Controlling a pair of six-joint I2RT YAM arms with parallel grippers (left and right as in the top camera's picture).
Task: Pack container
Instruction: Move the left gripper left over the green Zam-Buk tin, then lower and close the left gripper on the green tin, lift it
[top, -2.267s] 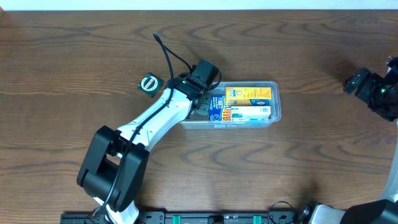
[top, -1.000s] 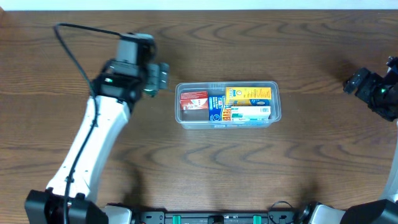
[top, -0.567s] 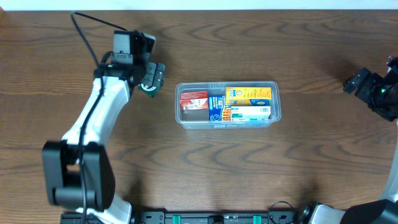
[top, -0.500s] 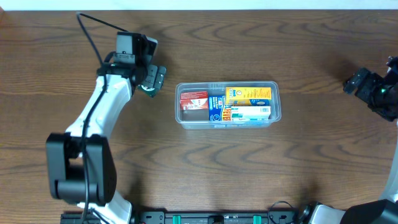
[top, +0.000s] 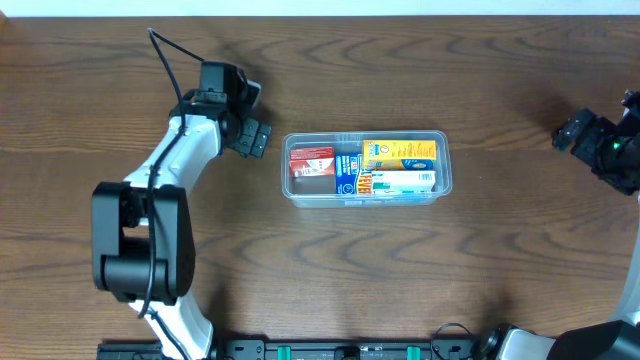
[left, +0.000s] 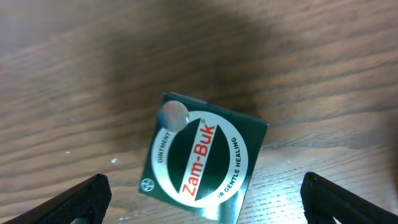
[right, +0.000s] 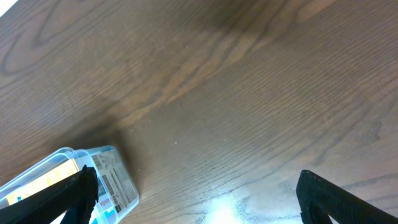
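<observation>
my left pincer (top: 249, 133) is spread wide and holds nothing. in the left wrist view its two fingertips (left: 87, 198) sit in the lower corners, and a green zam-buk ointment box (left: 202, 163) lies flat on the wooden table (top: 480, 250) between them, apart from both. the box is turned at a slant, with its round white label facing up. from overhead my pincer hides it.

my right pincer (top: 590, 140) is also spread wide and empty, well off at the table's right edge. its wrist view catches only one corner of the container.

the container (top: 284, 170) sits near the middle of the table, just to the right of my left pincer and not touching it. it stands upright with its mouth up, and its long axis runs left to right in the overhead view. inside it a red box (top: 311, 162) is at the left end, a blue box (top: 348, 172) is next to it, and a yellow box (top: 399, 152) lies above a white one (top: 405, 182) on the right.

a couple of seconds ago my left arm reached over the container's left end. since then it has swung out to the left and come down over the zam-buk box. the container and my right pincer have not moved.
</observation>
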